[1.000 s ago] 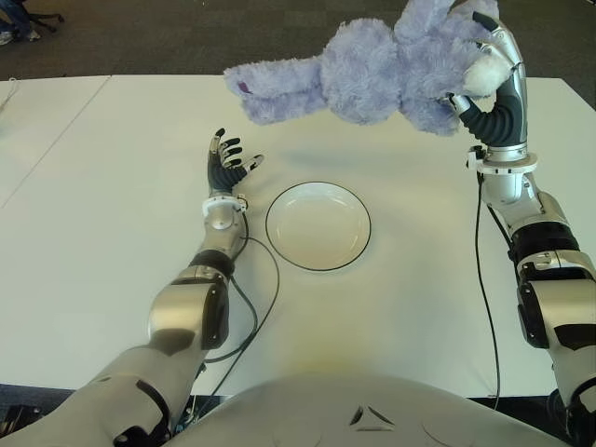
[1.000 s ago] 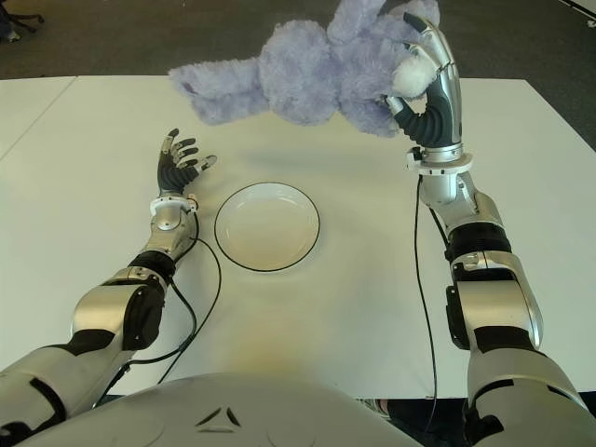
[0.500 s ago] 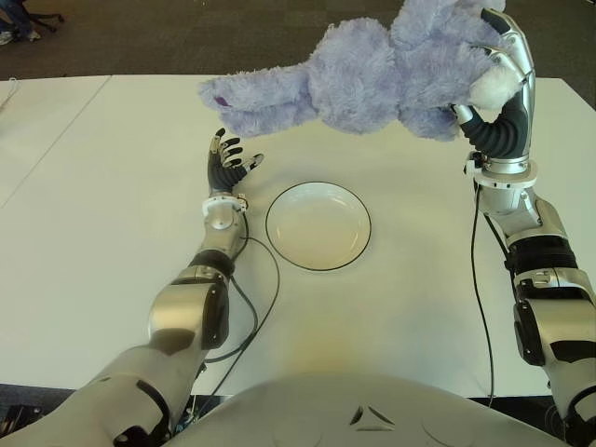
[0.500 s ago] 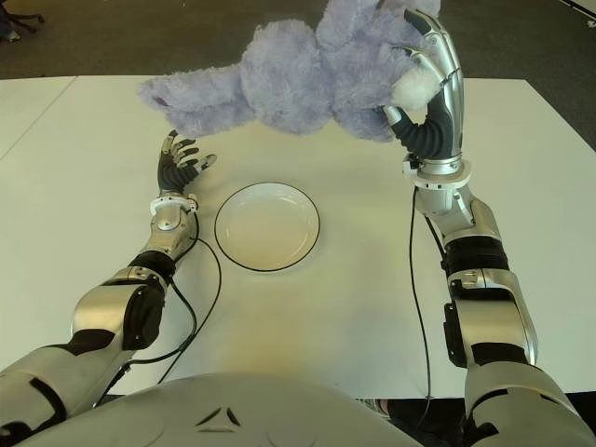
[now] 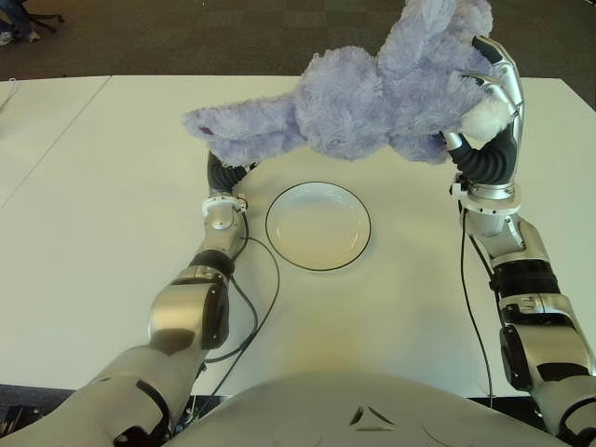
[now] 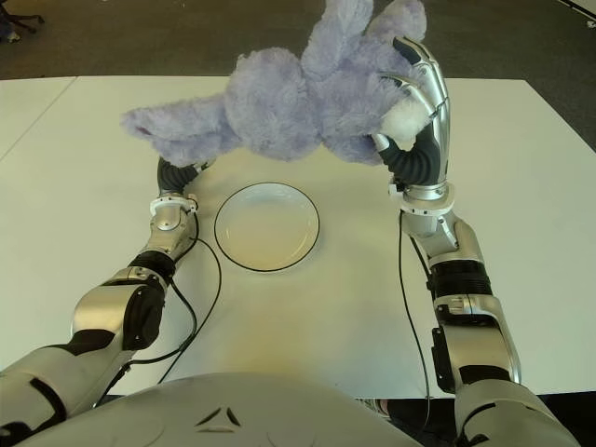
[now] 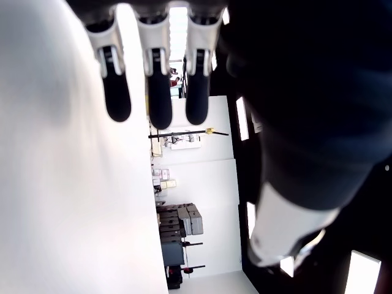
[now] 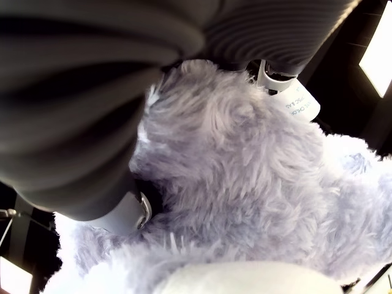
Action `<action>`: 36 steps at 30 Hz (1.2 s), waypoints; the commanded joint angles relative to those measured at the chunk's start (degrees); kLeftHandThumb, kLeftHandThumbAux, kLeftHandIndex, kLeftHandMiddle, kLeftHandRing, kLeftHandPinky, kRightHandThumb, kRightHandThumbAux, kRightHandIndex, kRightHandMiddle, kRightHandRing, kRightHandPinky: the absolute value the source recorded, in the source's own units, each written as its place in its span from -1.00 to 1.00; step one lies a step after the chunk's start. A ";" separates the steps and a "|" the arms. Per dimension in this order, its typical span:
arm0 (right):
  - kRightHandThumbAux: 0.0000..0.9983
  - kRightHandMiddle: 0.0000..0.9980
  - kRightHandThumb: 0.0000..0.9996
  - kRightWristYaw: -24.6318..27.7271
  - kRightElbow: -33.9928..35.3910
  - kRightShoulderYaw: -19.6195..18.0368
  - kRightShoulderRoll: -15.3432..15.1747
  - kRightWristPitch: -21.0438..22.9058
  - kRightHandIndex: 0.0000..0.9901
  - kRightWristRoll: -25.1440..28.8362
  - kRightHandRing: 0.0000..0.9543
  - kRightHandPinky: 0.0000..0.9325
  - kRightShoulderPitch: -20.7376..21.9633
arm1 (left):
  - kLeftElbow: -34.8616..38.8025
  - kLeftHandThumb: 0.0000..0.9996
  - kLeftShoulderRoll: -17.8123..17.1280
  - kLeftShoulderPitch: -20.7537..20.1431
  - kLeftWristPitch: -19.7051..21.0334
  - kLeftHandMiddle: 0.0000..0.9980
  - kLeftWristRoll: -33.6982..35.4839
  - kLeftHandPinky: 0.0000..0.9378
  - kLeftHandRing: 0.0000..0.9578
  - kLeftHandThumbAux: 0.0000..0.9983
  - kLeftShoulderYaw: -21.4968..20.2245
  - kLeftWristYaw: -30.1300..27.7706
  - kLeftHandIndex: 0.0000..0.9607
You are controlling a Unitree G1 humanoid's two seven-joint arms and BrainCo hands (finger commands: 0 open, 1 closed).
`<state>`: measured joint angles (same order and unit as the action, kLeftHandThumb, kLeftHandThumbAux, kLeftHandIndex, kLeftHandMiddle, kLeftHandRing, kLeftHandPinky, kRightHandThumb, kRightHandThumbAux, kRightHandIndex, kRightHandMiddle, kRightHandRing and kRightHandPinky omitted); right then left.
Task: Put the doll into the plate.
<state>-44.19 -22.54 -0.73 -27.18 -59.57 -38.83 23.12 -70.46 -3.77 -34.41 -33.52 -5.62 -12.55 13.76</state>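
A fluffy lilac plush doll (image 5: 363, 102) hangs in the air, stretched sideways above the far side of the white plate (image 5: 318, 225). My right hand (image 5: 484, 88) is shut on its right end, and purple fur (image 8: 245, 159) fills the right wrist view. The doll's long limb reaches left and hides most of my left hand (image 5: 223, 172), which shows just left of the plate. In the left wrist view its fingers (image 7: 150, 79) are straight and hold nothing. The black-rimmed plate holds nothing.
The white table (image 5: 102, 233) spreads wide on every side of the plate. A black cable (image 5: 256, 307) loops on the table beside my left forearm. Dark carpet lies beyond the far table edge.
My right hand has carried the doll leftward and slightly lower, toward the plate. The doll's limb now covers my left hand, which has stayed in place.
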 commanded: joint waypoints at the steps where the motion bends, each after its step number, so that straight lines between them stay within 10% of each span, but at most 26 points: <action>1: 0.44 0.55 0.41 -2.34 5.18 0.73 5.89 0.71 -0.11 -3.18 0.63 0.68 -2.55 | -7.51 -1.00 3.90 11.10 7.44 -0.46 0.29 -0.36 -0.39 0.73 -0.13 -1.12 -0.78; 8: 0.44 0.60 0.41 -2.53 5.24 3.56 9.89 0.85 -0.11 -5.85 0.68 0.76 -3.50 | -7.52 -1.00 3.93 11.10 7.33 -0.46 0.27 -0.38 -0.40 0.74 -0.13 -1.17 -0.77; 22: 0.44 0.73 0.41 22.77 -7.27 17.26 5.86 -9.28 -0.12 19.64 0.80 0.84 -1.43 | -7.47 -0.96 4.11 11.08 7.13 -0.47 0.25 -0.37 -0.41 0.80 -0.09 -0.89 -0.77; 36: 0.44 0.71 0.41 28.65 -9.53 16.09 10.98 -11.54 -0.12 18.23 0.80 0.82 -0.31 | -7.58 -1.00 4.06 10.94 8.17 -0.48 -0.58 -0.39 -0.42 0.74 0.66 0.05 -0.77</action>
<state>-17.48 -31.27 15.64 -18.16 -69.69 -20.77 21.26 -70.45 -3.53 -34.49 -33.52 -5.68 -12.45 13.76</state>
